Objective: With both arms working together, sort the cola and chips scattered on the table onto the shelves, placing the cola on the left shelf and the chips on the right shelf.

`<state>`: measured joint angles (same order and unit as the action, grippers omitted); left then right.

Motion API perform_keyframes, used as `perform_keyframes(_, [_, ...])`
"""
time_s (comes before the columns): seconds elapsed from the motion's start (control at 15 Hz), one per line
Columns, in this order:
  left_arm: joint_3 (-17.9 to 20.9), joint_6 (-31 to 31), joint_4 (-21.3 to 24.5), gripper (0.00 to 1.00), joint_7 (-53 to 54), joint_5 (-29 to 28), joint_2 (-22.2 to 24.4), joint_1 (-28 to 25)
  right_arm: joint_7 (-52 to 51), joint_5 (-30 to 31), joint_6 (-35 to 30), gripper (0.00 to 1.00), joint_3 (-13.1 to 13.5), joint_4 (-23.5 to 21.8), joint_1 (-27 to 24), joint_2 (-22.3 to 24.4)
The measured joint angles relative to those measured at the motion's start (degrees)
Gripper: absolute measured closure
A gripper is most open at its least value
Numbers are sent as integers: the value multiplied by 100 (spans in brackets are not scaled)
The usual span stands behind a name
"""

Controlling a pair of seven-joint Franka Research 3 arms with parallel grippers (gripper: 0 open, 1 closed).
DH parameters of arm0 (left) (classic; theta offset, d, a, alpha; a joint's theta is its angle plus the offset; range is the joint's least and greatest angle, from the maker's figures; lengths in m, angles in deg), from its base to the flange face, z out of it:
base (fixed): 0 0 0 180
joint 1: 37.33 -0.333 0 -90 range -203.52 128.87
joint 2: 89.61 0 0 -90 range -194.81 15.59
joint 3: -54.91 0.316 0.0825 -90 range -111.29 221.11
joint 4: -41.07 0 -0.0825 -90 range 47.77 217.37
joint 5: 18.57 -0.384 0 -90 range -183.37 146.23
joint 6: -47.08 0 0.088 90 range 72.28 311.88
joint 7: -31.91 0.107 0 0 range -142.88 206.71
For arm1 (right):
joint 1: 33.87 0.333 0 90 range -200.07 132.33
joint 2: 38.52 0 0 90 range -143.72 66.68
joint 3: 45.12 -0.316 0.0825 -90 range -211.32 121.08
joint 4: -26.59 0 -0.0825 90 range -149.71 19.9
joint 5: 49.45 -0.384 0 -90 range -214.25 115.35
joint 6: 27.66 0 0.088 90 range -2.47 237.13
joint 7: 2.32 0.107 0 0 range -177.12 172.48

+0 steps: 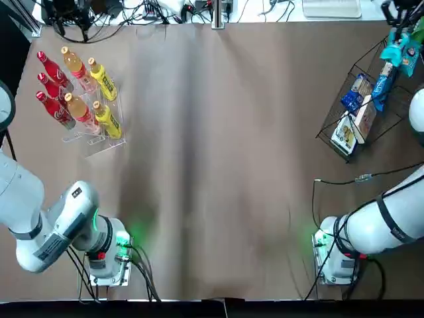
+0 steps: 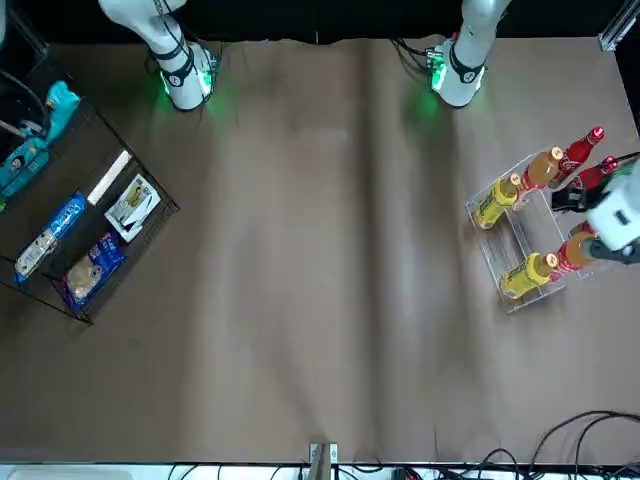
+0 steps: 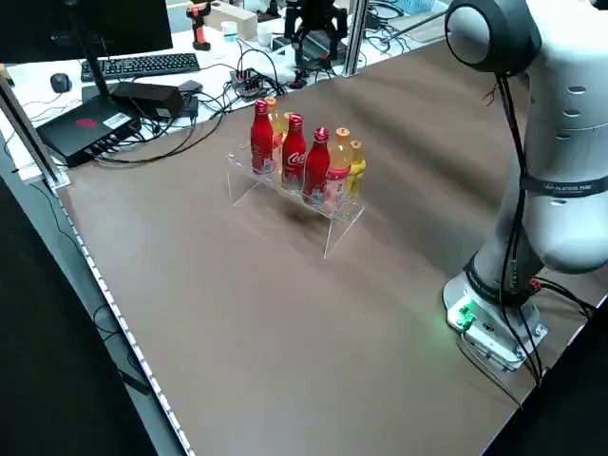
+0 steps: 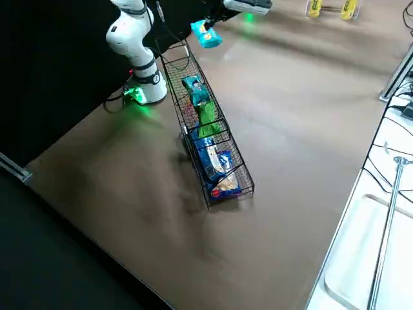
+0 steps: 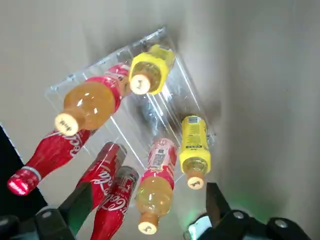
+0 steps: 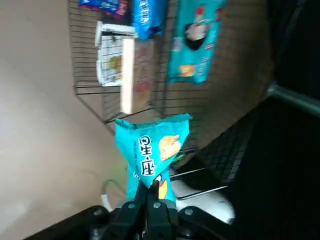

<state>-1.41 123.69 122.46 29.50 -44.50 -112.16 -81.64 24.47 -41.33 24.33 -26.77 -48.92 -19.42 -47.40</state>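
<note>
At the left shelf, all three colas stand in one row along one side: first cola, second cola, third cola. Orange-drink and yellow-labelled bottles take the other spots, so that side row probably suits the colas. Left gripper is over the rack, fingers apart, clamped on nothing; the wide gap likely keeps it clear of the caps.

At the right shelf, the green packet and one teal packet lie inside the mesh, near larger blue packages. Right gripper is clamped on the last teal packet by one end, body hanging free, raised near the basket's end. That end grip presumably lets it drop in without fingers hitting wire. Next: position over the basket, lower, release; the crinkly pack could snag on the rim.
</note>
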Motion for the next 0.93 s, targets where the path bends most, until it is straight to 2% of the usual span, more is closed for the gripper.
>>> perform_keyframes(0.2, [-1,5,22,0,4,-116,-75,410,-710,470,-102,97,0,8,-99,50])
perform_keyframes(0.27, [28,100,22,0,13,-129,-116,626,-894,482,-125,96,1,-20,-307,59])
perform_keyframes(0.47, [492,208,-8,0,13,-68,-119,1142,-959,538,-108,96,1,-302,-463,54])
perform_keyframes(0.73, [1623,357,-210,0,-37,477,62,2114,-955,648,23,95,-1,-566,-497,0])
perform_keyframes(0.8, [2016,403,-249,0,-49,750,202,2371,-955,652,48,92,-1,-604,-506,-20])
perform_keyframes(0.93, [3211,521,-299,0,-26,1561,614,3109,-952,655,135,91,-1,-677,-511,-60])
